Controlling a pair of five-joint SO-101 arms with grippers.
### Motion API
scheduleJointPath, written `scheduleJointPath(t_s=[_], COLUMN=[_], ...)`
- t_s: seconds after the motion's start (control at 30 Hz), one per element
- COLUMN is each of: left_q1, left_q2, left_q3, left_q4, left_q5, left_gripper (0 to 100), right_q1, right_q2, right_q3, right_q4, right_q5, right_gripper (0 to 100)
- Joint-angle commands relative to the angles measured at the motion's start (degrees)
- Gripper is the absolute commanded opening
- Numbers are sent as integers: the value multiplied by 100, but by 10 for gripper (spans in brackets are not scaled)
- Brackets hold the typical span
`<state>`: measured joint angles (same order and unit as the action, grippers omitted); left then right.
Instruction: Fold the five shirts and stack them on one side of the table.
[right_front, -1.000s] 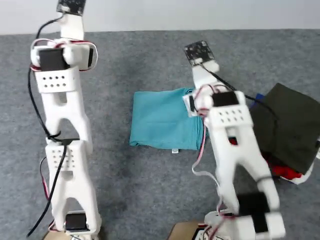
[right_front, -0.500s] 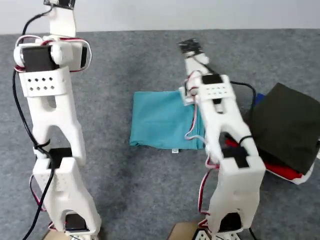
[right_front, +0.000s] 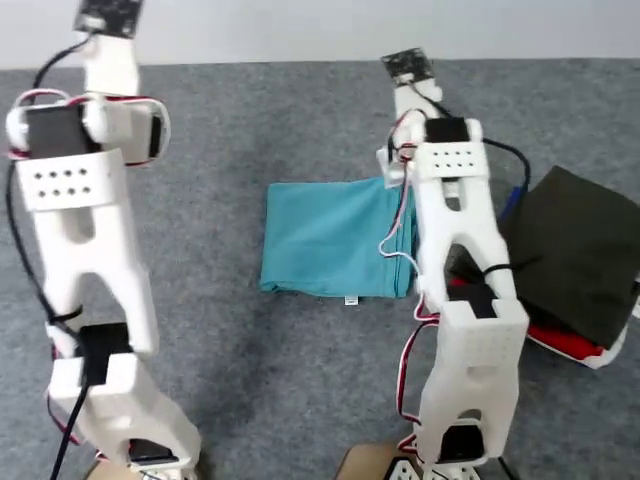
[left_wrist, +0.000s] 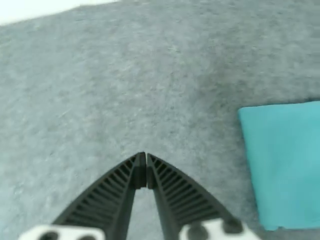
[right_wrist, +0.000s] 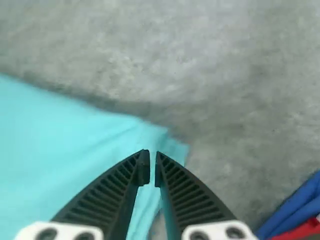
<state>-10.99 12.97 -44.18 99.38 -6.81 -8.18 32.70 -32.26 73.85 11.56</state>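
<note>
Teal shirt (right_front: 325, 240) is my reference: it lies folded into a flat rectangle on the grey felt table (right_front: 250, 380).

Well to the left of it I see the left arm (right_front: 85, 230) standing tall, clear of the cloth. Through its wrist camera, the left gripper (left_wrist: 145, 159) has its fingers pressed together with nothing between them. It hangs over bare felt, and the teal shirt (left_wrist: 285, 160) lies off to one side, apart from it.

A small white tag (right_front: 350, 301) pokes out at the teal shirt's near edge.

In the high view the right arm (right_front: 460, 250) stretches along the shirt's right edge and hides that edge from me. The right gripper (right_wrist: 149, 156) is closed to a hairline gap, gripping nothing I can make out, poised over a corner of the teal shirt (right_wrist: 60, 150).

Right of the teal shirt sits the pile: a dark olive shirt (right_front: 575, 250) on top, a red shirt (right_front: 565, 340) showing beneath and a blue shirt (right_front: 515, 200) peeking out at the edge. The right arm partly blocks it.
</note>
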Motion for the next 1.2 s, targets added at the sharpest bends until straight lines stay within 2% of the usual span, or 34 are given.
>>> scheduleJointPath(t_s=[0.0,0.27,0.33,0.47,0.57,0.83,1.0,1.1,1.17], left_q1=[-369,-695,-695,-703,-932,-2198,-2629,-2769,-2796], left_q2=[-536,-1820,-2303,-3200,-3692,-4202,-4255,-4255,-4255], left_q3=[242,2325,2914,3855,4251,4382,4374,4374,4374], left_q4=[114,114,114,114,114,114,114,114,114], left_q5=[-26,-53,-141,-448,-466,-466,-466,-466,-466], left_gripper=[6,9,23,96,117,120,119,118,117], right_q1=[-242,-286,-268,-286,-338,-374,-488,-558,-602], right_q2=[-514,-558,-523,-523,-488,602,1209,1393,1437], right_q3=[-396,-396,-396,-396,-387,-396,-404,-413,-413], right_q4=[725,1903,2158,2352,2255,1912,1648,1560,1490], right_q5=[26,-132,-615,-1495,-1881,-2251,-2409,-2391,-2391], right_gripper=[29,46,108,300,342,344,341,288,206])
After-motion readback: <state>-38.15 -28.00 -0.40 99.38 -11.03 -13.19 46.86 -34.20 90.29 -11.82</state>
